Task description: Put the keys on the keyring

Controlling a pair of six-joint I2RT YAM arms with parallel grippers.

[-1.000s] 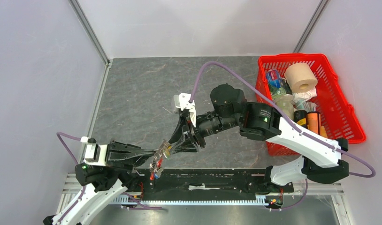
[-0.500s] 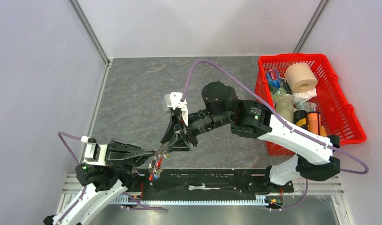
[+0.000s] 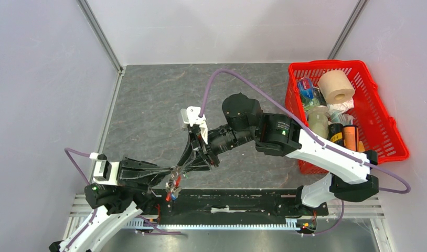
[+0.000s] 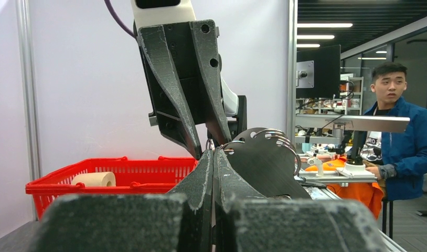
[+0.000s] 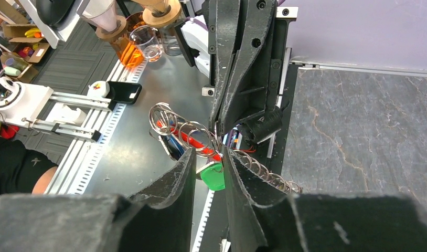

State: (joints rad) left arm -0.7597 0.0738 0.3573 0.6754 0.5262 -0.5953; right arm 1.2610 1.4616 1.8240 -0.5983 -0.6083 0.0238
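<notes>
Top view, lower left: left hand (image 3: 171, 172) extends right from its base. Its fingers are pressed flat together, so it is closed, pinching the keyring (image 3: 174, 184) at the tips. The bunch hangs just under the tips, over the black rail (image 3: 243, 202) at the bottom edge of the table (image 3: 148, 105), with the red fob (image 3: 170, 197) lowest.

Left wrist view, centre: own fingers (image 4: 203, 178) meet with no gap. The keyring's silver coils (image 4: 274, 134) show just right of the tips.

Top view, centre: right hand (image 3: 190, 163) angles down-left from mid table. Its tips are right at the left hand's tips; touching or just apart, can't tell.

Right wrist view, bottom centre: own fingers (image 5: 185, 176) are narrowly apart, with a green-headed key (image 5: 214, 177) in the gap. Cannot tell whether it is gripped or just hanging behind. A string of silver rings sits left of centre with the red fob behind it. The left hand enters from the top of the frame, tips on the rings.

Top view, right edge: red basket (image 3: 327, 63) holds a toilet roll (image 3: 335, 86) and bottles, well apart from both hands.

Left wrist view, far right: person in blue jacket (image 4: 397, 136) in the background.
</notes>
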